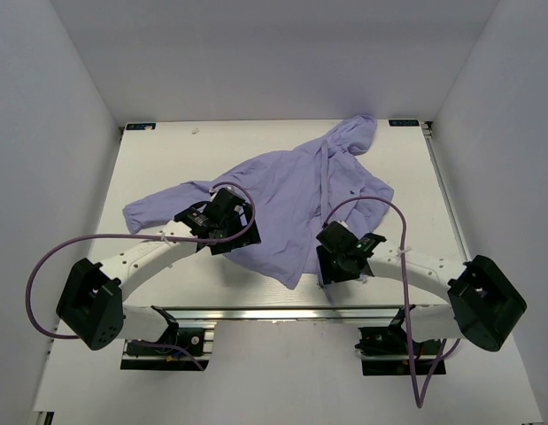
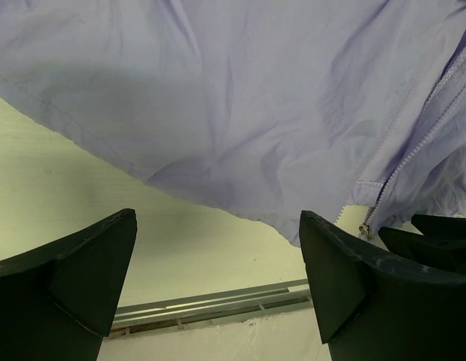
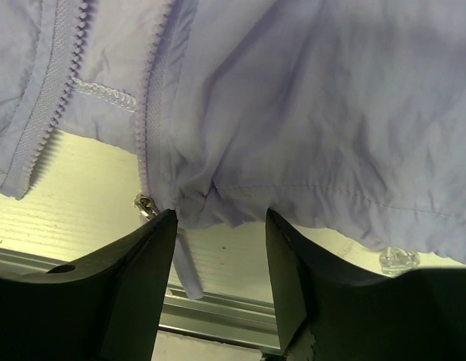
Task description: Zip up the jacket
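Bright, even overhead light — soft shadows creasing the jacket (image 2: 240, 105).

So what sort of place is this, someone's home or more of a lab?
Most likely a robotics lab booth: plain white walls box in a white table, a left arm and right arm are mounted at its near edge, and a lavender jacket lies spread on it.

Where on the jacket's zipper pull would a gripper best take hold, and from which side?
Take the small metal zipper pull at the bottom hem of the jacket, coming from the near hem side. It pokes out below the hem over the bare table, so a gripper could likely close on it without bunching fabric. The partly open right gripper sits just beside it, so it seems the handier one.
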{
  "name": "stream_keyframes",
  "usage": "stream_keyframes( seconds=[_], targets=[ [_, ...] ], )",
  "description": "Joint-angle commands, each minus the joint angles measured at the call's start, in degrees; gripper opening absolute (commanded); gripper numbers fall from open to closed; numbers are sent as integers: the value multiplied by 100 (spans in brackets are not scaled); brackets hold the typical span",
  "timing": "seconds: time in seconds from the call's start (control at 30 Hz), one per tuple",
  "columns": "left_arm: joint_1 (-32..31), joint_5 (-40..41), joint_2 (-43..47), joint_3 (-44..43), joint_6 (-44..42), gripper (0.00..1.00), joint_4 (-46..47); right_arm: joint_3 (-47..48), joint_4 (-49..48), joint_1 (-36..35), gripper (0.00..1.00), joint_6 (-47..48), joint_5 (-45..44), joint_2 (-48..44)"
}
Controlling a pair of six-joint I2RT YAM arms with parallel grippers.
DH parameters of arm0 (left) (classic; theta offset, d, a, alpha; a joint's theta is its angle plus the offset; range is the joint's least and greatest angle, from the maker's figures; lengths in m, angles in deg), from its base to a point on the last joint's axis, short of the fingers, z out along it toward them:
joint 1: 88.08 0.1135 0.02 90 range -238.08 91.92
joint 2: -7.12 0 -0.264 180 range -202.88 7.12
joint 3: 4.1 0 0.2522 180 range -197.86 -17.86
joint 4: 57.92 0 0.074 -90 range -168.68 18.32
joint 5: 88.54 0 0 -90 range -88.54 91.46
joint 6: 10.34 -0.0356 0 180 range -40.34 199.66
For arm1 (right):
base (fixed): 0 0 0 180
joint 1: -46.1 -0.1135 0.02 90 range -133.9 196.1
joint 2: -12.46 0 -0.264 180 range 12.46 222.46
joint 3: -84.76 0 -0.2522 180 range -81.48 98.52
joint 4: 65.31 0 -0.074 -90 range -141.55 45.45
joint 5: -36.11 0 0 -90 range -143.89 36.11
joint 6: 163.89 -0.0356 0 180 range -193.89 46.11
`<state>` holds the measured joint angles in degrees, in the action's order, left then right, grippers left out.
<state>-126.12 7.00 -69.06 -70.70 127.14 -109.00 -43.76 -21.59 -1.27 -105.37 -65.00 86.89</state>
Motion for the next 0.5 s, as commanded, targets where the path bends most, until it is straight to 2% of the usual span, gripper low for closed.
stream_keyframes(
  seconds=[0.0,0.23,0.47],
  targets=[
    [16,0,174,72,15,98,49,17,-217,-26,56,-42,135,71],
    [16,0,165,63,7,98,41,-97,-420,-26,63,-112,303,238],
    [16,61,200,63,6,98,-21,-141,-262,-35,63,-376,-127,414]
  ],
)
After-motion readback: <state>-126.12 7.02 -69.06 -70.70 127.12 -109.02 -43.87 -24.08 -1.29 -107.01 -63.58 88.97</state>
